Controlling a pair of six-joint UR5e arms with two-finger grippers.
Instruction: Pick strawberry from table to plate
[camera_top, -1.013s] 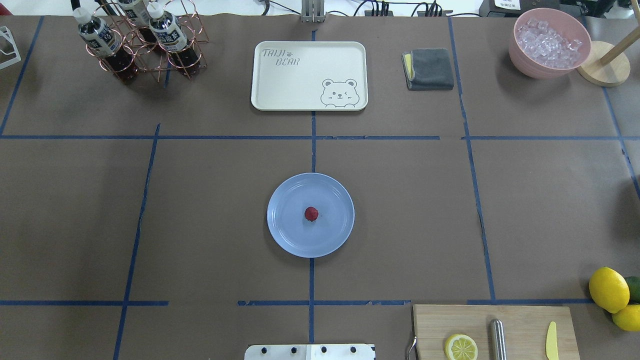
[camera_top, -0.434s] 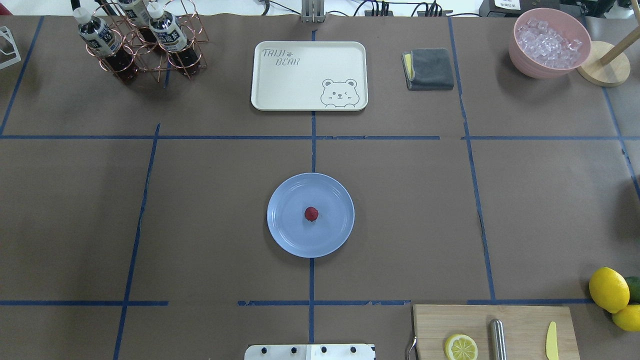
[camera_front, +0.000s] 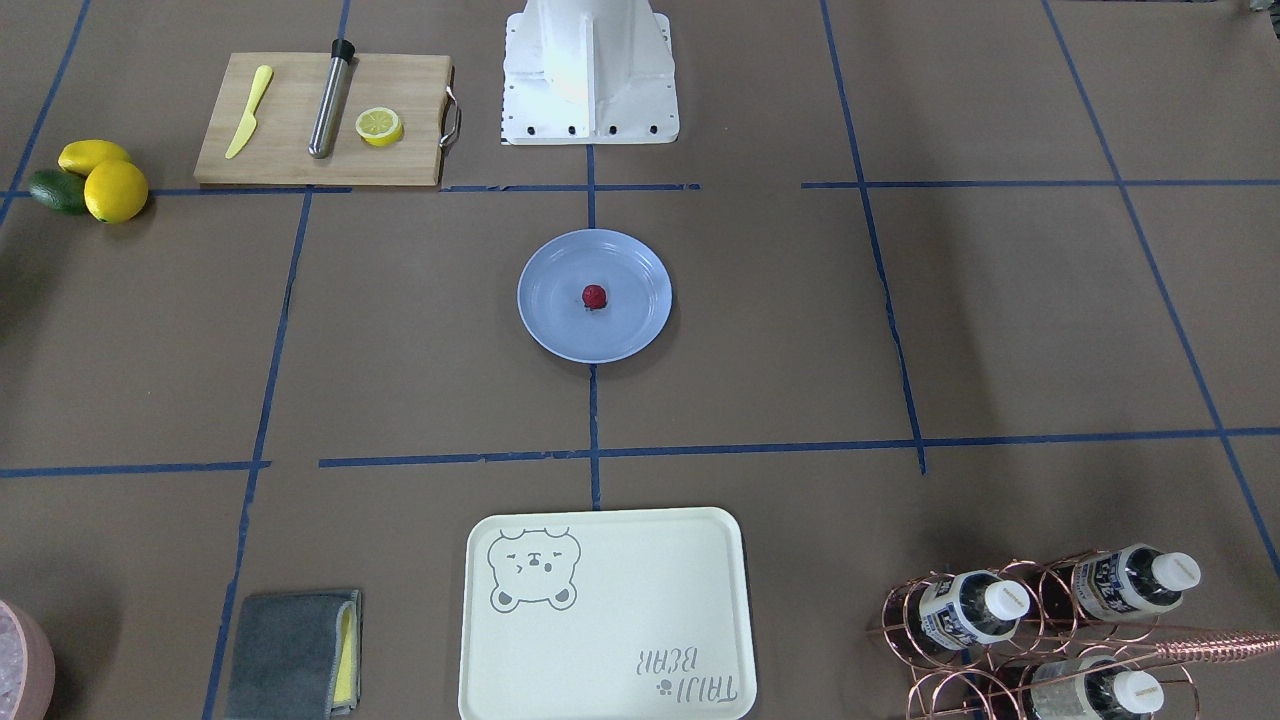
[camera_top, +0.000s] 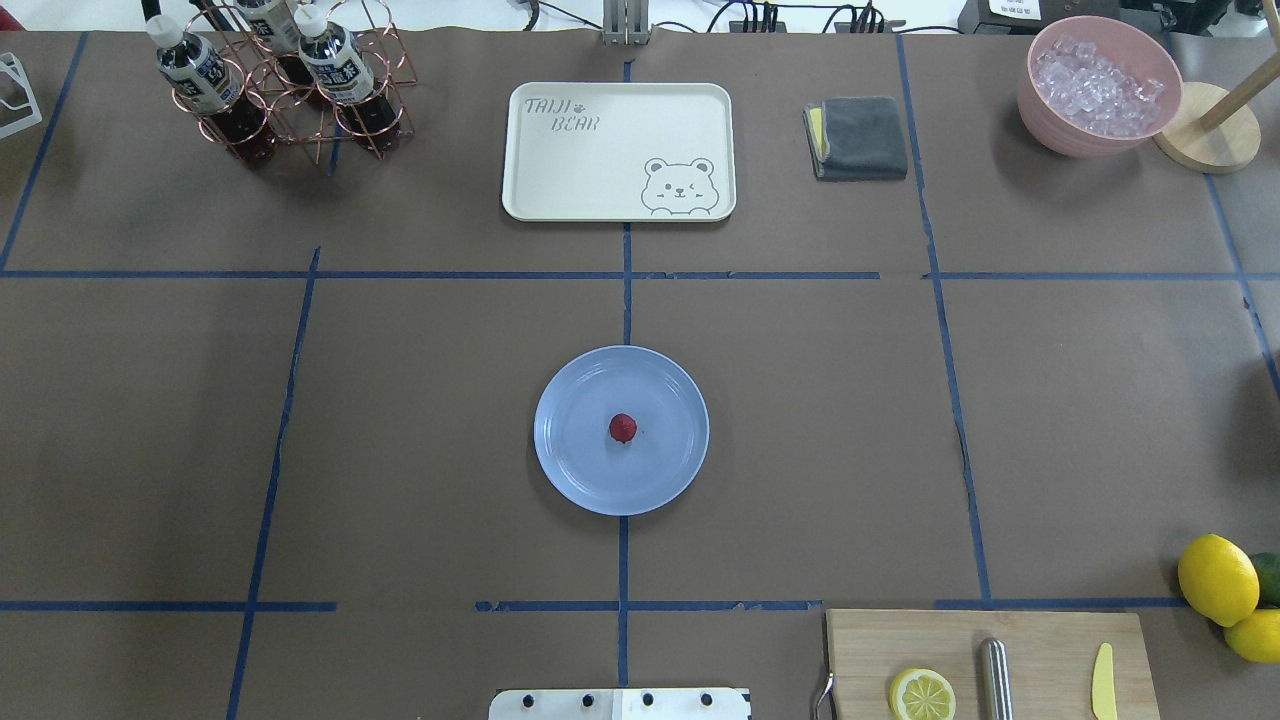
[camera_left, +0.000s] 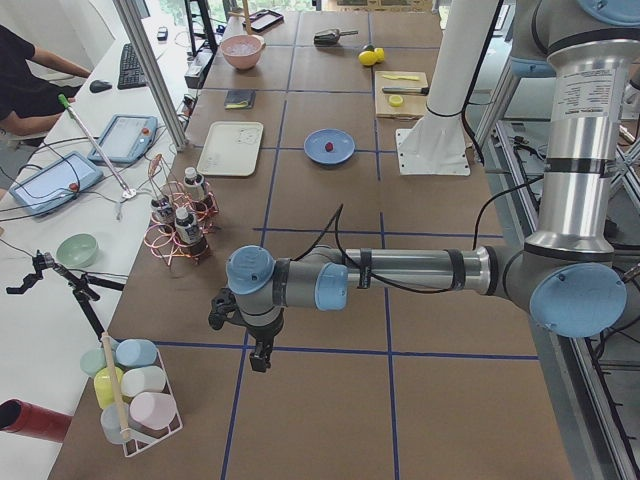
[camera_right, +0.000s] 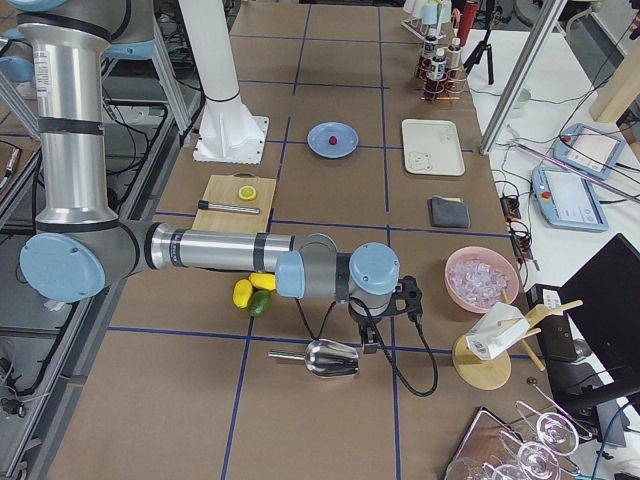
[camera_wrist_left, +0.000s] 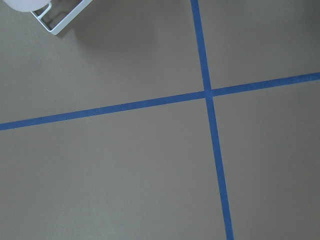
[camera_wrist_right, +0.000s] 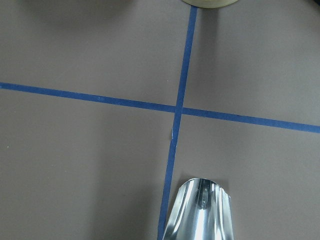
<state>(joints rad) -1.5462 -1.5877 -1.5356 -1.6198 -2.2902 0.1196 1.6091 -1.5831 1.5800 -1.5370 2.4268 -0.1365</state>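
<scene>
The small dark-red strawberry (camera_top: 622, 428) (camera_front: 594, 296) lies near the middle of the light-blue plate (camera_top: 572, 472) (camera_front: 552, 332), which rests on the brown table (camera_top: 800, 400) at its centre. Neither arm reaches into the overhead or front views. The left gripper (camera_left: 262, 358) hangs over the table's left end, far from the plate (camera_left: 314, 142). The right gripper (camera_right: 370, 340) hovers over the table's right end, beside a metal scoop (camera_right: 325, 357). Both show only in the side views, so I cannot tell whether they are open or shut.
A cream bear tray (camera_top: 618, 150), a grey cloth (camera_top: 860, 137), a pink bowl of ice (camera_top: 1098, 85) and a copper bottle rack (camera_top: 290, 80) line the far edge. A cutting board (camera_top: 990, 665) with a lemon half, and lemons (camera_top: 1217, 578), sit near right.
</scene>
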